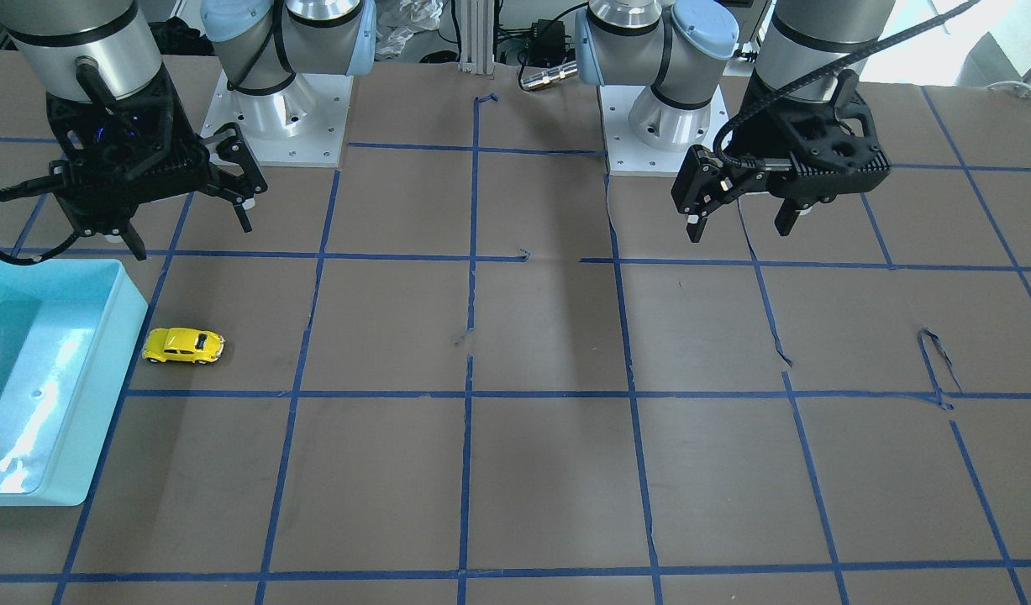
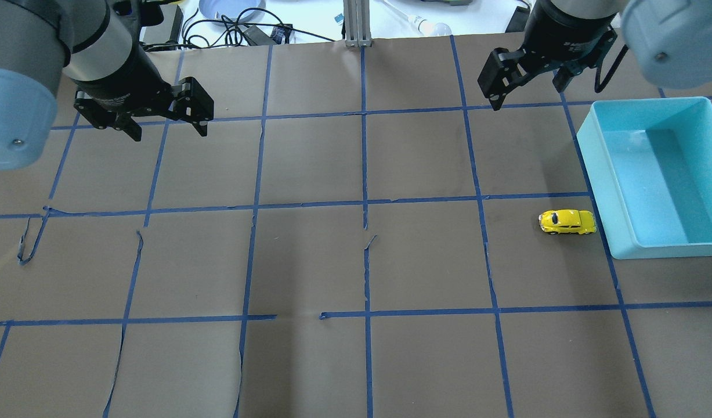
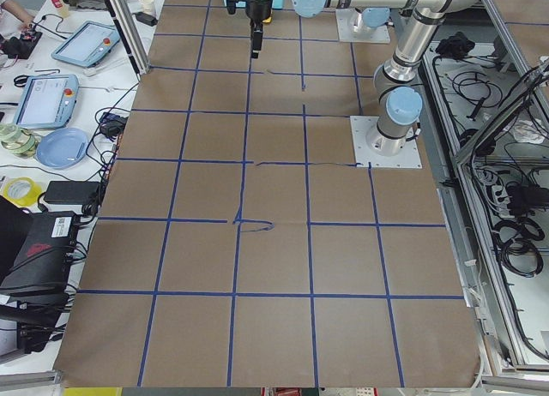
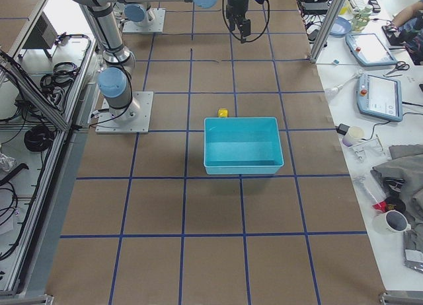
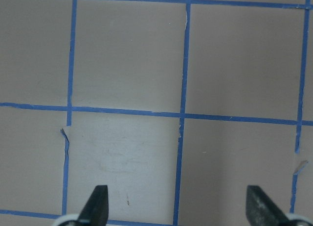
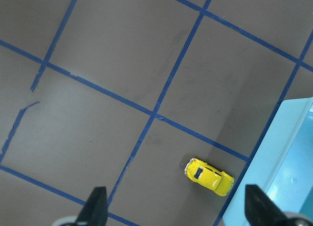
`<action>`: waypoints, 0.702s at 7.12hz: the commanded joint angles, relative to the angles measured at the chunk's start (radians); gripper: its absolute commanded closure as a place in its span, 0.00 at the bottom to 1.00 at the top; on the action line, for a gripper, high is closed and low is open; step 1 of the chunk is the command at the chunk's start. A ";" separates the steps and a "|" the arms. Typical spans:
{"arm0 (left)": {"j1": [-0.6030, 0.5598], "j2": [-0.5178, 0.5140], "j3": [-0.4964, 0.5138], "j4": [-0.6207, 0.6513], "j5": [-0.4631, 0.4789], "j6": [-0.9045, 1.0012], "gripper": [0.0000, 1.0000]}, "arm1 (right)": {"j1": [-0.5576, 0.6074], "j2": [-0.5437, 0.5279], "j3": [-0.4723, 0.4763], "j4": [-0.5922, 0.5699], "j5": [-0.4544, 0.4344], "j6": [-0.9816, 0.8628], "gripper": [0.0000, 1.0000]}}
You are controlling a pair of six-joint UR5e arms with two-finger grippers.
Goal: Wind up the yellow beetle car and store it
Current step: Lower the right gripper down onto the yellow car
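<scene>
Okay, left tool (image 2: 170, 133) and right tool (image 2: 527, 96) gape empty, so I'd drop the right one squarely astride the yellow beetle car (image 2: 567, 222), parked on the bench (image 2: 425, 261) beside the teal bin (image 2: 597, 191).

**Surfaces & finishes**

Toy: yellow beetle car (image 1: 183, 345), glossy paint w/ bright highlights, dark windows, black wheels. Bin (image 2: 598, 186): smooth turquoise plastic, shiny inside w/ glare patches. Table cover (image 1: 549, 470): matt brown paper, slit in spots. Blue tape (image 1: 465, 470) lines: matt, frayed where lifted. Left gripper (image 1: 739, 228) & right gripper (image 1: 191, 235): matt black plastic, ribbed sides. Arm tubes (image 1: 86, 42): satin grey metal. Joint caps (image 1: 704, 29): smooth pale-blue plastic.
</scene>
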 commanded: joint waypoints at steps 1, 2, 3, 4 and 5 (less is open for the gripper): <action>0.001 -0.005 0.015 -0.001 -0.005 0.000 0.00 | -0.023 0.000 0.042 -0.007 -0.001 -0.320 0.00; 0.004 -0.005 0.014 -0.001 -0.005 0.000 0.00 | -0.054 0.000 0.069 -0.013 0.006 -0.390 0.00; 0.005 -0.005 0.014 -0.001 -0.005 0.000 0.00 | -0.104 0.000 0.098 -0.017 0.011 -0.512 0.00; 0.005 -0.003 0.015 -0.001 -0.003 0.000 0.00 | -0.155 0.006 0.135 -0.018 0.018 -0.686 0.00; 0.007 -0.003 0.015 -0.001 -0.003 0.000 0.00 | -0.184 0.009 0.176 -0.020 0.014 -0.834 0.00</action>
